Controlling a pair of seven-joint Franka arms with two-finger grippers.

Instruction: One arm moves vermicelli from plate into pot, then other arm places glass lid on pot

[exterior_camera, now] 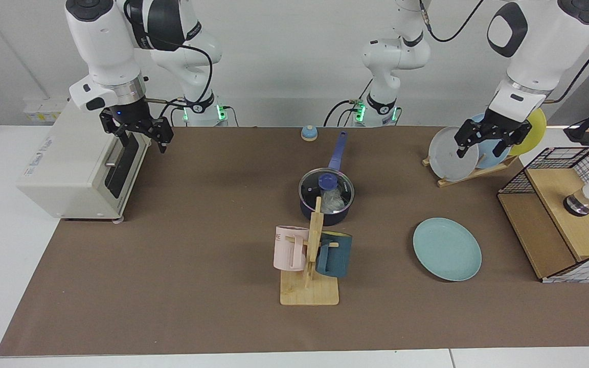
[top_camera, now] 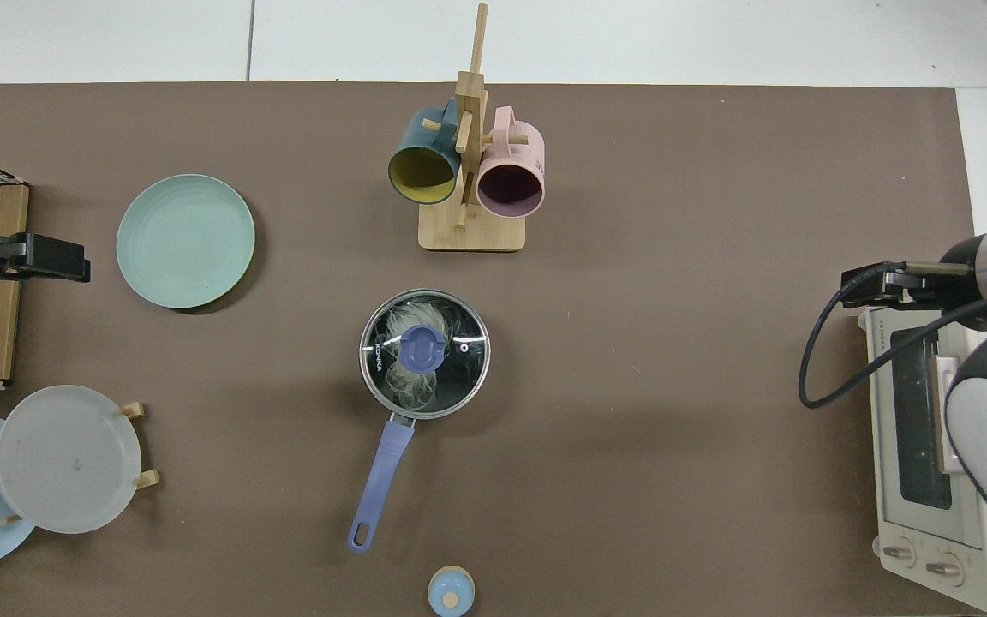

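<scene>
Brown matting is spread over a white table, and everything is set out on it. A cream toaster oven is placed at one end of the mat, and a wire-and-wood box at the other end.

Above the oven's front corner the right gripper is held raised, its fingers spread and nothing between them; in the top view it is seen at the oven's edge, well apart from the pot. The left gripper is held in the air in front of a wooden rack of grey, light-blue and yellow plates, its fingers likewise spread and empty.

A light teal plate is laid flat and bare on the mat, near the left gripper's side.

A dark navy pot is set at the middle of the mat, well apart from both grippers, its long blue-violet handle pointed toward the arm bases. A glass lid with a blue knob is seated on the pot, rim to rim. White vermicelli is seen through the glass, inside the pot.

Just beside the pot, on its camera side in the facing view, a wooden mug stand is placed, with a pink mug and a teal mug hung on it. A small blue and tan knob-like object is set near the handle's end.
</scene>
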